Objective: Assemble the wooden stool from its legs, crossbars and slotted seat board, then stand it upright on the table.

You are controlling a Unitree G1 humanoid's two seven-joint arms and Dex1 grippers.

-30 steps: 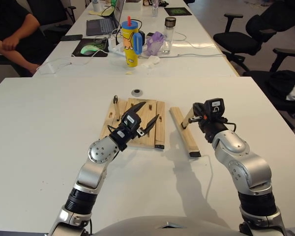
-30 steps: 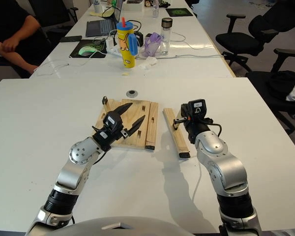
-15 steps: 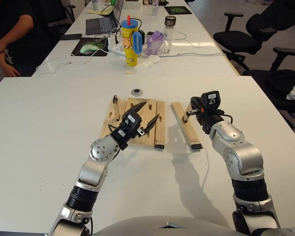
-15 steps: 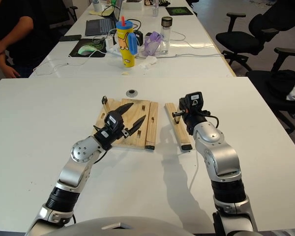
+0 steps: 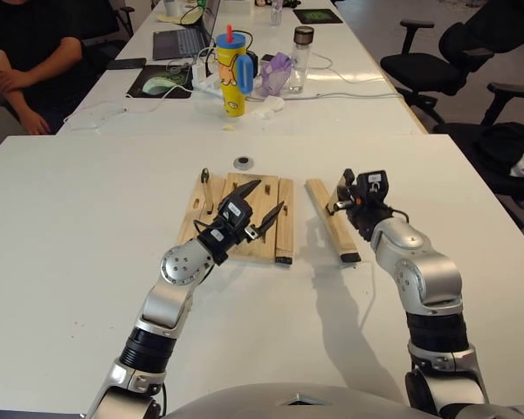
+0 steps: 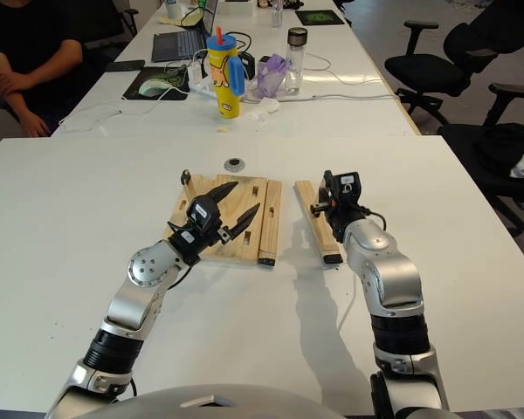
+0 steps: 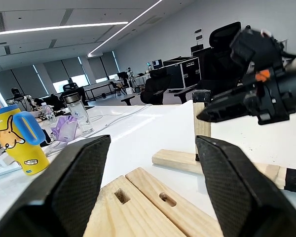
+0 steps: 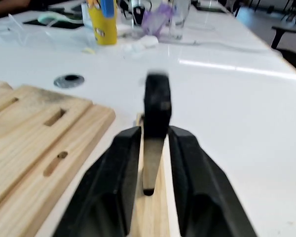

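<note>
Right now your left hand (image 5: pixel 269 194) hovers just above the slotted seat board (image 5: pixel 266 237), its two dark fingers spread wide with nothing between them. The board lies flat on the white table (image 5: pixel 87 227) directly beneath that hand, slots facing up. Just off the fingertip nearer your other arm, a wooden strip with a dark end (image 5: pixel 285 218) lies along the board's edge. Your right hand (image 8: pixel 155 136) sits well apart from the left one. It is opening around a short wooden leg (image 8: pixel 151 158), which stands close to upright between the fingers with its black cap on top. Directly under that hand a second leg (image 5: pixel 332 223) lies flat on the table, just beside the board. The upright leg's lower end comes down onto or just over the second leg; you cannot tell whether the two touch. Beyond the left fingertips, farther out on the table, sits a small dark round piece (image 5: pixel 242 163).
</note>
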